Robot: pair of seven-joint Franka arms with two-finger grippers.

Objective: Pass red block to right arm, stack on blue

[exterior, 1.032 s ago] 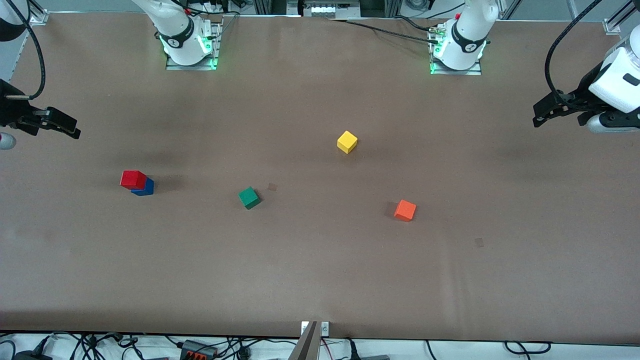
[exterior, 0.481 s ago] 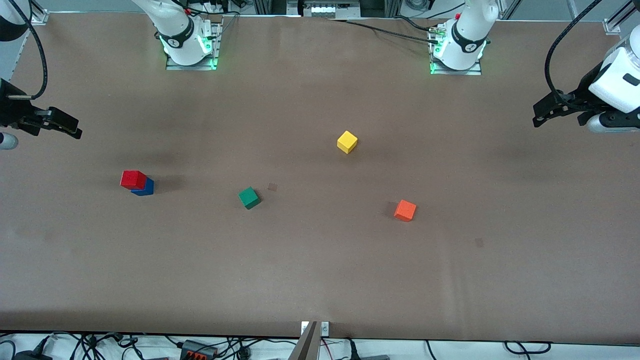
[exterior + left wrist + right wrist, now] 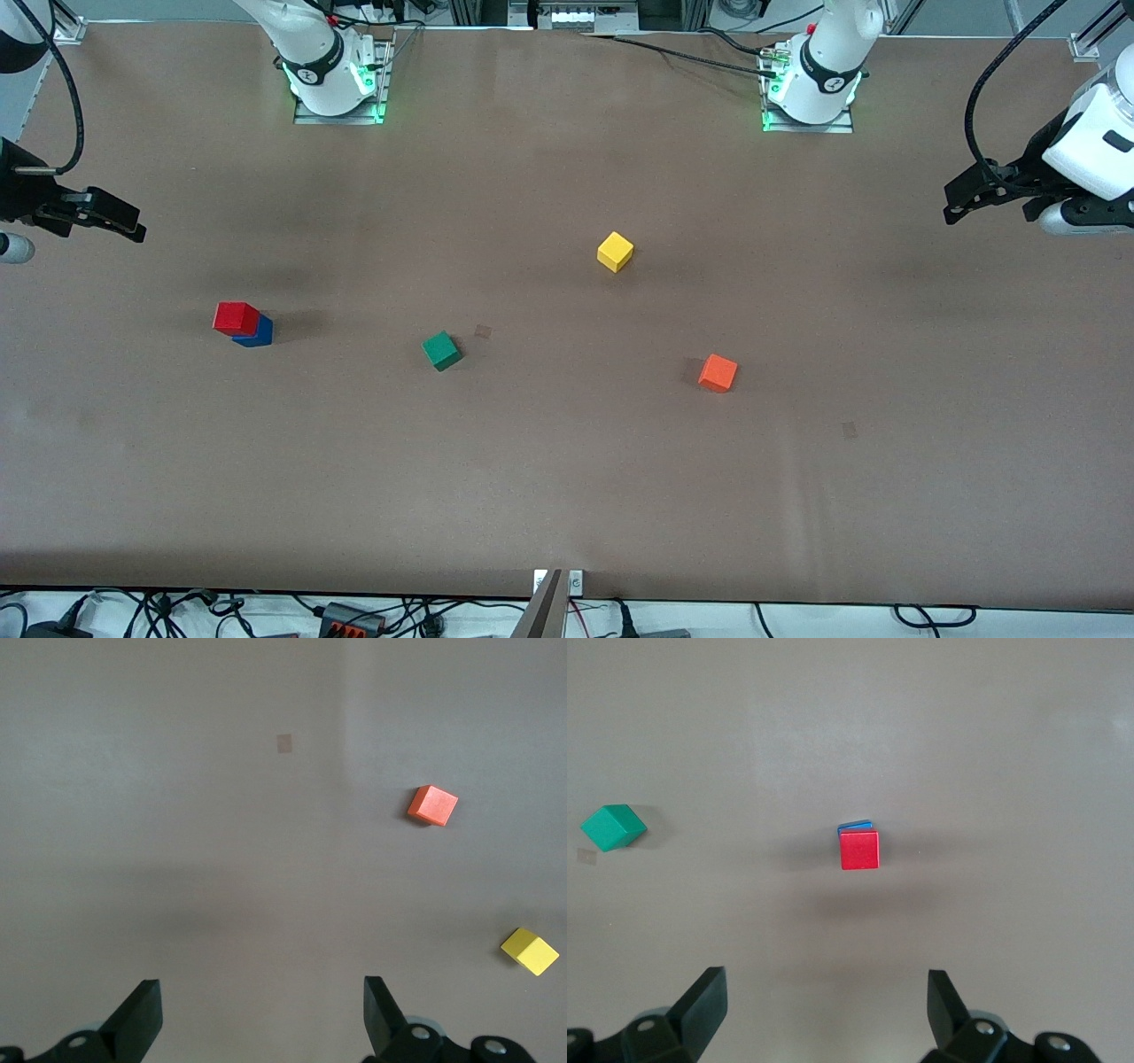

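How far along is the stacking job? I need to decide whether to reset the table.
It looks finished: the red block sits on the blue block. Nothing is in hand; the right gripper is open at the right arm's end of the table, and the left gripper is open at the left arm's end. No step appears left.

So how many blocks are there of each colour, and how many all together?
red block: 1, sitting on the blue
blue: 1
green block: 1
yellow block: 1
orange block: 1
Total: 5 blocks
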